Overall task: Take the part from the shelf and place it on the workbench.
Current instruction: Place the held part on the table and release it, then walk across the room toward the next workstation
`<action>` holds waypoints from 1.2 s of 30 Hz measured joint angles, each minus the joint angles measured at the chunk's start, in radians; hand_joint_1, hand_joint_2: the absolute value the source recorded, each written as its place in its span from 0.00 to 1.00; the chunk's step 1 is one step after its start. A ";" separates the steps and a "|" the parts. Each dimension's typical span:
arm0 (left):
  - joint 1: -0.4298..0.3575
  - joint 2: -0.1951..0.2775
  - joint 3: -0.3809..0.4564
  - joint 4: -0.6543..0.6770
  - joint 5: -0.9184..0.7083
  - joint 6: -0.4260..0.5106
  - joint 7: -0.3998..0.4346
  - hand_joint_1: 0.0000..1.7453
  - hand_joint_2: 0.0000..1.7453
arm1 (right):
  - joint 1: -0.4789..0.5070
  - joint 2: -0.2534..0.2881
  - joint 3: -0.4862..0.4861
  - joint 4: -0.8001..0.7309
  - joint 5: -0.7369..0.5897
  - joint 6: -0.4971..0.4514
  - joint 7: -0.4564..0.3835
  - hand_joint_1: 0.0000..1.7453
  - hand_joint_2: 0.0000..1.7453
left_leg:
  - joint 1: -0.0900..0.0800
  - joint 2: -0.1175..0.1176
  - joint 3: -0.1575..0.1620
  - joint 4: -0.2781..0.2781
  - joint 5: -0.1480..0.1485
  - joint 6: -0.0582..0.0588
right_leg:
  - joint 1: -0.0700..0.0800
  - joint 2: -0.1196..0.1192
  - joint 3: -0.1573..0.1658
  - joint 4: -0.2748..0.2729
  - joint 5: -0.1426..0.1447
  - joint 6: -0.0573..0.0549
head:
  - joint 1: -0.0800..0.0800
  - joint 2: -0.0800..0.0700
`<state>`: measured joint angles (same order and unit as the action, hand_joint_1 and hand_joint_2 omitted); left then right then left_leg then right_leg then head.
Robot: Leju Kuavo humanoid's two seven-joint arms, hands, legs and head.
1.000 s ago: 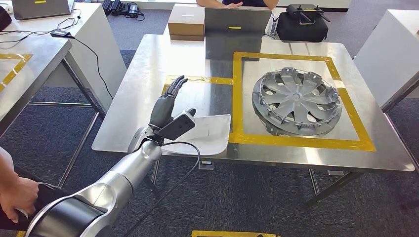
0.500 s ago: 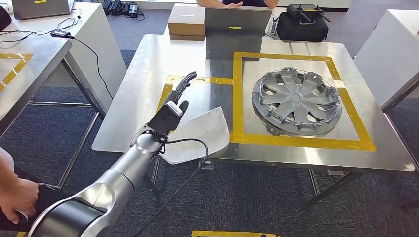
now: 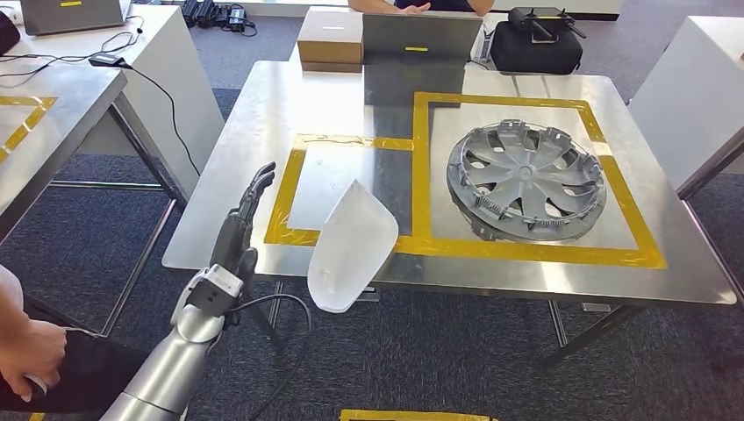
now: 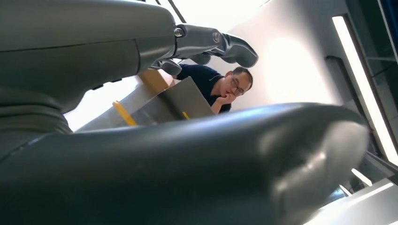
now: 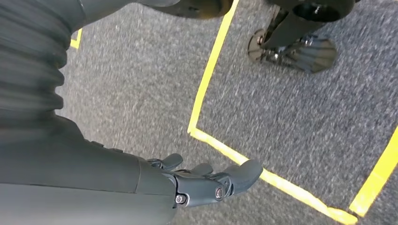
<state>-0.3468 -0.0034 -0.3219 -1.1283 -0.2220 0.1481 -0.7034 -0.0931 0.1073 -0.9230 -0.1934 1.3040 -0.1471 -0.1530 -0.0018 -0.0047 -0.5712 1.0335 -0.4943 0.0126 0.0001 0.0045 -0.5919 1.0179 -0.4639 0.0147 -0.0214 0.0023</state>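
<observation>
my left hand (image 3: 239, 230) is spread flat, holding nothing, at 9 o'clock of the white part (image 3: 351, 246) hanging over the table (image 3: 263, 114) edge.

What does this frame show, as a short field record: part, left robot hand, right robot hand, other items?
part: white curved panel, lying across the workbench front edge, overhanging, partly on the yellow tape
left robot hand: apart from the panel, fingers extended, holding nothing
right robot hand: over grey carpet, holding nothing
other items: grey wheel cover inside the larger taped square
</observation>
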 joint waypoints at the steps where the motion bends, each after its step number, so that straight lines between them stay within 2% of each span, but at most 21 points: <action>1: 0.029 0.013 0.004 -0.035 0.001 -0.002 0.000 0.00 0.00 | 0.001 0.000 -0.004 0.000 -0.004 0.001 0.000 0.00 1.00 | -0.002 0.000 0.000 0.000 -0.001 0.003 | -0.002 0.000 0.001 -0.002 0.001 0.002 | -0.001 0.000; 4: 0.093 0.031 0.020 -0.120 0.011 -0.033 0.000 0.00 0.00 | 0.001 -0.002 -0.008 0.000 -0.009 -0.009 0.007 0.00 1.00 | 0.007 0.001 0.009 -0.018 0.009 0.012 | 0.001 0.000 -0.003 0.014 -0.012 0.011 | -0.003 0.000; 6: 0.121 0.034 0.030 -0.160 0.022 -0.064 0.000 0.00 0.00 | 0.001 -0.004 -0.012 0.000 -0.010 -0.015 0.013 0.00 1.00 | 0.013 0.002 0.015 -0.028 0.015 0.017 | -0.002 0.000 -0.042 0.102 -0.063 0.019 | 0.004 0.000; 8: 0.144 0.034 0.039 -0.186 0.029 -0.092 0.000 0.00 0.00 | 0.003 -0.004 -0.016 0.000 -0.011 -0.020 0.018 0.00 1.00 | 0.015 0.003 0.015 -0.029 0.015 0.019 | -0.008 -0.001 -0.108 0.235 -0.123 0.027 | 0.011 0.000; 9: 0.155 0.034 0.044 -0.194 0.032 -0.103 0.000 0.00 0.00 | 0.004 -0.005 -0.018 0.000 -0.011 -0.023 0.018 0.00 1.00 | 0.016 0.003 0.016 -0.028 0.014 0.017 | -0.012 -0.001 -0.128 0.275 -0.132 0.031 | 0.013 0.000; 10: 0.164 0.034 0.049 -0.202 0.034 -0.112 0.001 0.00 0.00 | 0.006 -0.005 -0.020 0.000 -0.011 -0.025 0.019 0.00 1.00 | 0.018 0.002 0.016 -0.027 0.013 0.014 | -0.016 -0.001 -0.131 0.276 -0.120 0.035 | 0.014 0.000; 11: 0.170 0.034 0.054 -0.210 0.036 -0.121 0.001 0.00 0.00 | 0.006 -0.005 -0.021 0.000 -0.011 -0.027 0.019 0.00 1.00 | 0.022 0.002 0.017 -0.024 0.010 0.009 | -0.021 -0.001 -0.111 0.234 -0.091 0.038 | 0.015 0.000; 13: 0.179 0.034 0.063 -0.225 0.039 -0.143 0.001 0.00 0.00 | 0.004 -0.006 -0.024 0.000 -0.014 -0.021 0.021 0.00 1.00 | 0.027 -0.001 0.018 -0.014 0.001 -0.007 | -0.028 -0.001 -0.039 0.094 -0.027 0.046 | 0.019 0.000; 15: 0.186 0.034 0.072 -0.240 0.044 -0.174 0.000 0.00 0.00 | 0.002 -0.005 -0.027 0.000 -0.017 -0.010 0.024 0.00 1.00 | 0.027 -0.003 0.017 -0.006 -0.006 -0.023 | -0.028 0.004 0.000 0.017 -0.008 0.036 | 0.022 0.000; 18: 0.197 0.034 0.083 -0.257 0.056 -0.225 0.000 0.00 0.00 | 0.002 -0.005 -0.029 0.000 -0.017 -0.002 0.033 0.00 1.00 | 0.028 -0.004 0.023 -0.011 -0.006 -0.044 | -0.024 0.007 -0.001 0.015 -0.009 0.008 | 0.018 0.000; 20: 0.202 0.034 0.091 -0.265 0.066 -0.257 0.000 0.00 0.00 | 0.001 -0.005 -0.030 0.000 -0.017 0.003 0.038 0.00 1.00 | 0.030 -0.002 0.013 0.019 -0.031 -0.053 | -0.026 0.005 -0.001 0.012 -0.003 -0.006 | 0.012 0.000; 21: 0.204 0.034 0.096 -0.268 0.071 -0.273 0.000 0.00 0.00 | 0.000 -0.005 -0.030 0.000 -0.016 0.005 0.040 0.00 1.00 | 0.029 -0.001 -0.007 0.066 -0.062 -0.055 | -0.026 0.004 -0.001 0.010 -0.001 -0.010 | 0.007 0.000; 23: 0.211 0.034 0.103 -0.271 0.078 -0.300 0.001 0.00 0.00 | 0.000 -0.005 -0.030 0.000 -0.016 0.008 0.043 0.00 1.00 | 0.027 0.000 -0.067 0.204 -0.132 -0.055 | -0.022 0.002 -0.007 0.011 0.001 -0.016 | -0.003 0.000; 24: 0.215 0.034 0.105 -0.271 0.079 -0.309 0.002 0.00 0.00 | 0.001 -0.005 -0.031 0.000 -0.016 0.008 0.045 0.00 1.00 | 0.026 0.000 -0.091 0.258 -0.150 -0.054 | -0.019 0.001 -0.010 0.011 0.003 -0.018 | -0.006 0.000; 25: 0.220 0.034 0.107 -0.271 0.079 -0.315 0.002 0.00 0.00 | 0.001 -0.005 -0.031 0.000 -0.016 0.008 0.047 0.00 1.00 | 0.024 0.000 -0.096 0.275 -0.148 -0.051 | -0.017 0.001 -0.013 0.012 0.004 -0.019 | -0.009 0.000; 26: 0.223 0.034 0.109 -0.272 0.079 -0.319 0.003 0.00 0.00 | 0.001 -0.005 -0.031 0.000 -0.016 0.008 0.048 0.00 1.00 | 0.023 0.000 -0.080 0.248 -0.126 -0.046 | -0.015 0.001 -0.015 0.013 0.006 -0.020 | -0.010 0.000; 28: 0.224 0.034 0.115 -0.275 0.079 -0.324 0.003 0.00 0.00 | 0.001 -0.005 -0.031 0.000 -0.016 0.007 0.050 0.00 1.00 | 0.019 0.000 -0.005 0.110 -0.066 -0.033 | -0.013 0.001 -0.017 0.014 0.010 -0.017 | -0.014 0.000; 30: 0.223 0.033 0.120 -0.279 0.079 -0.325 0.004 0.00 0.00 | 0.001 -0.004 -0.031 0.000 -0.015 0.006 0.051 0.00 1.00 | 0.012 -0.001 0.044 0.008 -0.035 -0.022 | -0.011 0.002 -0.019 0.015 0.016 -0.007 | -0.015 0.000; 34: 0.225 0.031 0.127 -0.283 0.078 -0.329 0.005 0.00 0.00 | 0.001 -0.004 -0.031 0.000 -0.010 0.003 0.060 0.00 1.00 | 0.007 -0.001 0.035 -0.010 -0.010 0.003 | -0.013 0.002 -0.027 0.011 0.025 0.021 | -0.014 0.000; 35: 0.225 0.030 0.128 -0.283 0.076 -0.330 0.005 0.00 0.00 | 0.001 -0.004 -0.031 0.000 -0.010 0.002 0.063 0.00 1.00 | 0.008 0.000 0.029 -0.013 -0.001 0.010 | -0.014 0.001 -0.036 0.028 0.006 0.026 | -0.012 0.000; 36: 0.225 0.028 0.129 -0.284 0.074 -0.331 0.005 0.00 0.00 | 0.001 -0.004 -0.031 0.000 -0.009 0.001 0.065 0.00 1.00 | 0.010 0.001 0.020 -0.015 0.008 0.016 | -0.015 0.001 -0.052 0.064 -0.028 0.031 | -0.008 0.000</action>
<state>-0.1222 0.0245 -0.1932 -1.4124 -0.1480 -0.1832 -0.6982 -0.0924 0.1031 -0.9541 -0.1930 1.2949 -0.1463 -0.0875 0.0083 -0.0037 -0.5509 1.0183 -0.4858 0.0289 -0.0146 0.0052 -0.6437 1.0823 -0.4924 0.0453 -0.0297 0.0023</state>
